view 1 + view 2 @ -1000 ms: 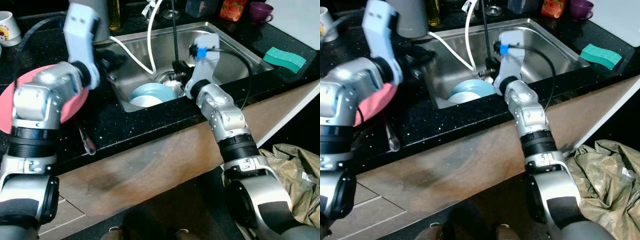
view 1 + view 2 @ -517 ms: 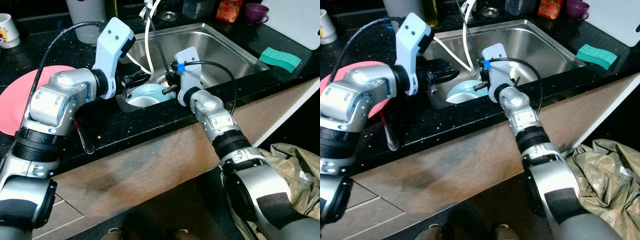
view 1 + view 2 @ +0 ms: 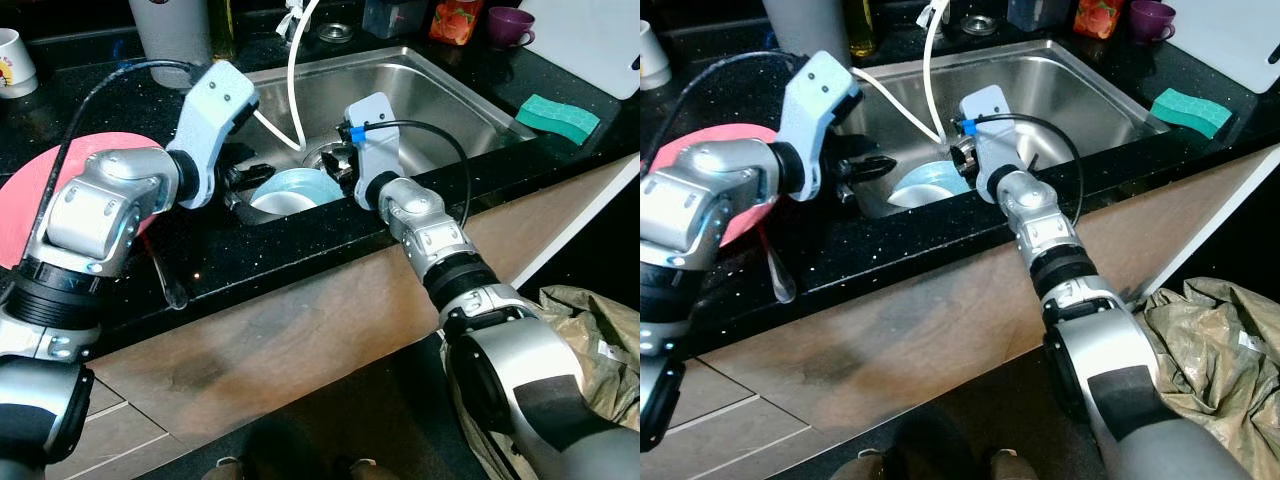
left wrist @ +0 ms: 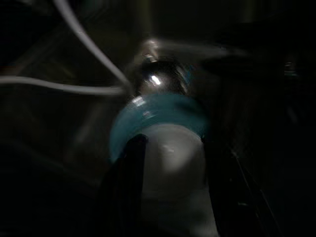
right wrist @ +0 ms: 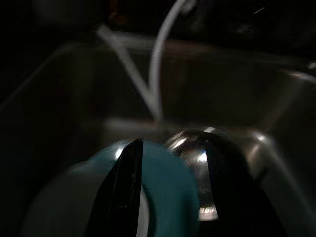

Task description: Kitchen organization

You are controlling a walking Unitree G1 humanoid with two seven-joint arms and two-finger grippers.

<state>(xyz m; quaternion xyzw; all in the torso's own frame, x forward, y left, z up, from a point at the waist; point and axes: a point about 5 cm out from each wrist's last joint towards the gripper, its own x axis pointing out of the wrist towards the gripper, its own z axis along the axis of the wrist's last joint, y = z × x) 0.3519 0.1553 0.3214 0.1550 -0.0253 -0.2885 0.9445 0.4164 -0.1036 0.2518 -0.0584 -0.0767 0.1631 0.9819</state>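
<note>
A light blue bowl with a white bowl on it sits in the near left corner of the steel sink, just in front of a shiny steel bowl. Both arms reach into the sink toward it.

The left tool comes in over the sink's left edge. In the left wrist view its two black fingers stand apart on either side of the bowl, open with nothing gripped.

The right tool is just beside the bowl's right rim, near the steel bowl. In the right wrist view its fingers are spread wide, with the blue bowl and the steel bowl beyond them; it holds nothing.

One white hose hangs down into the sink between the arms and bends back up near the steel bowl, close behind the blue one.

On the black desk, a pink plate lies at the left, partly hidden by the left arm, with a spoon near the front edge. A green sponge lies right of the sink. At the back stand a white mug, a purple cup and an orange patterned container. A crumpled bag lies on the floor at the right.
</note>
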